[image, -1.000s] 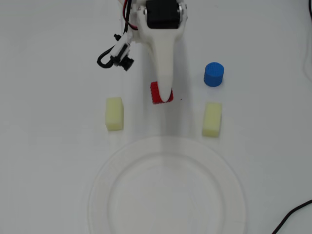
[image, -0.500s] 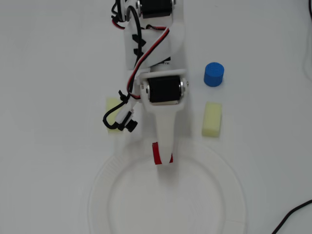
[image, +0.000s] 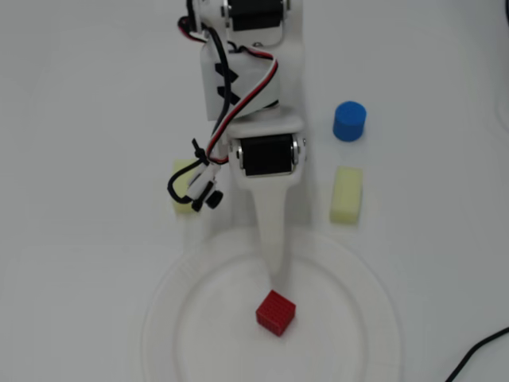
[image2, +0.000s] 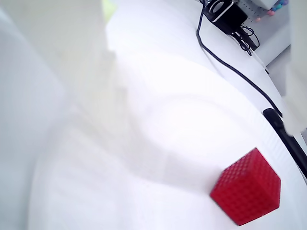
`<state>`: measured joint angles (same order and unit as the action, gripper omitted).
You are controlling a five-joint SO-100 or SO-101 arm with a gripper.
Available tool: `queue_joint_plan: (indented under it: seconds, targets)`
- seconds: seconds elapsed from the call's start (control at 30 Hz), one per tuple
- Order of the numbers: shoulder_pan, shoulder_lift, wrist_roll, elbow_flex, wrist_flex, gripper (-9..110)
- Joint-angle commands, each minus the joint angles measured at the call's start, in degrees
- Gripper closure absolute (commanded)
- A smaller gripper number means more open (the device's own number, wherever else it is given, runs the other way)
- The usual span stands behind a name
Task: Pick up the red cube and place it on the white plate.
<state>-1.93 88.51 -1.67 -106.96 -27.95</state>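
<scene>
We find the red cube (image: 275, 312) lying on the flat centre of the white plate (image: 374, 302), turned slightly so one corner faces the arm. In the overhead view a single long white finger (image: 273, 239) reaches down from the wrist motor and ends just above the cube's upper corner; whether the tip touches the cube or stops just short, we cannot tell. The cube is not between any fingers we can see.

The wrist view shows what the overhead one hides: the cube (image2: 247, 193) close up, its gridded faces sharp, resting alone on the plate (image2: 158, 143) with bare white surface all round it. A broad, blurred white finger (image2: 67, 43) fills the upper left of that view, well apart from the cube, and a pale edge at the far right may be the other finger, though we cannot be sure. So the pincer (image: 277, 280) grips nothing, but how far it stands open we cannot tell from either view.

The overhead view alone shows the surroundings. To the right of the finger, beyond the plate's rim, sits a pale yellow block (image: 347, 194), and farther up that side a blue cylinder (image: 349, 121). Left of the finger, a second yellow block (image: 182, 191) is half covered by the arm's looped cables (image: 227, 111). The wrist view alone shows a black cable (image2: 230, 72) running across the table (image2: 158, 38) to a dark device (image2: 224, 13) at the far edge.
</scene>
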Motion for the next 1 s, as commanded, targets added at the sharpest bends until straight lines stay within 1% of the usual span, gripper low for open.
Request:
queue_joint_plan:
  seconds: [0.0, 0.17, 0.3, 0.53, 0.67, 0.8, 0.87, 0.97]
  targets:
    - [0.5, 8.7, 0.1, 3.4, -8.4, 71]
    - [2.4, 23.1, 0.3, 2.6, -24.6, 62]
    - [4.5, 38.8, -3.0, -6.1, -32.2, 58]
    - [8.1, 68.6, -5.9, -33.5, -34.3, 59]
    - [8.5, 86.7, -4.3, -49.1, -35.2, 59]
    - [8.0, 102.4, -2.9, -62.5, -38.8, 60]
    - [7.7, 108.0, -1.1, -67.3, -41.2, 61]
    - [7.7, 108.7, 1.6, -72.5, -41.6, 62]
